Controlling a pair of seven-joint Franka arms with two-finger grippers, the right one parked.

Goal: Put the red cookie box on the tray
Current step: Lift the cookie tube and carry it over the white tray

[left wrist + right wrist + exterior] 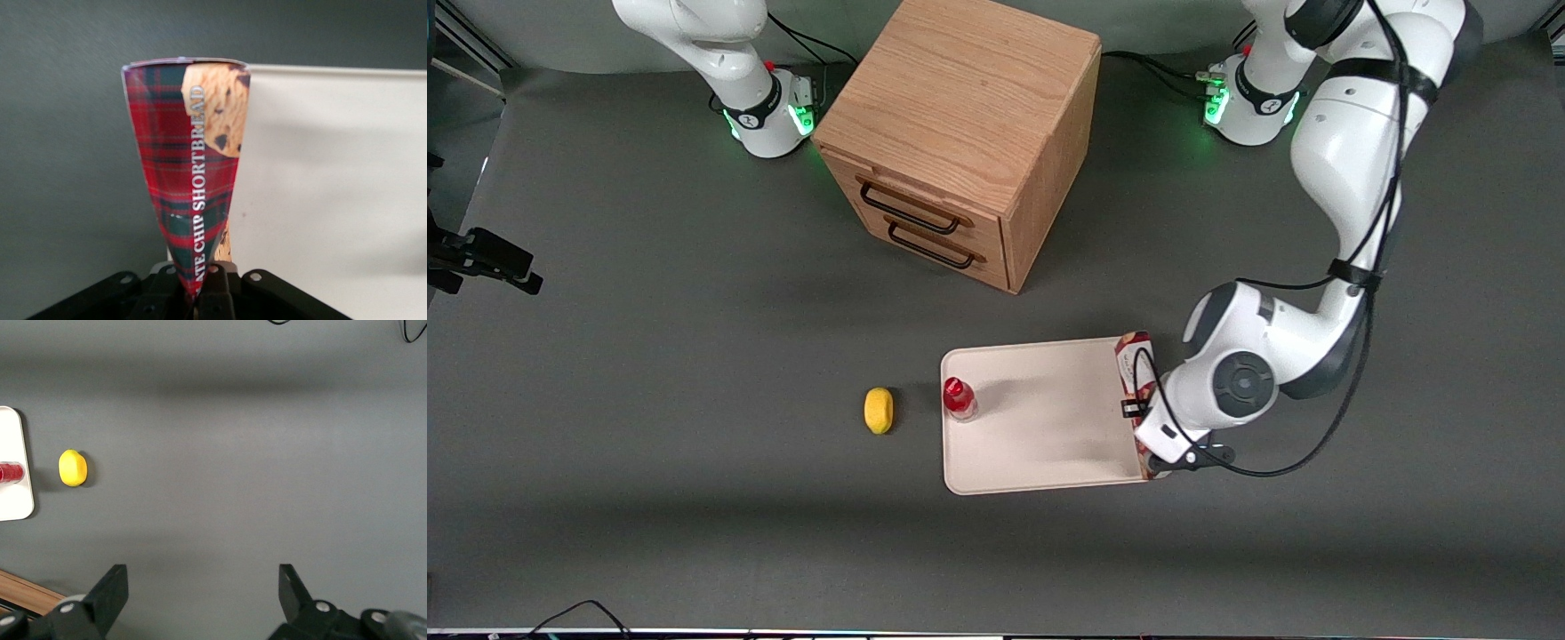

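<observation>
end effector (195, 293) pinching tartan red cookie box (190, 173) | smooth tray (1040, 427) edge

The front view looks steeply down on the whole table (649, 356) from high up, facing both arm bases. The left wrist view sits close along the gripper (195, 293), pinched on the red cookie box (190, 173), probably over the tray (333, 200) edge. The right wrist view looks straight down from farther off, sharing the lemon (73, 467) and tray corner with the front view.
</observation>
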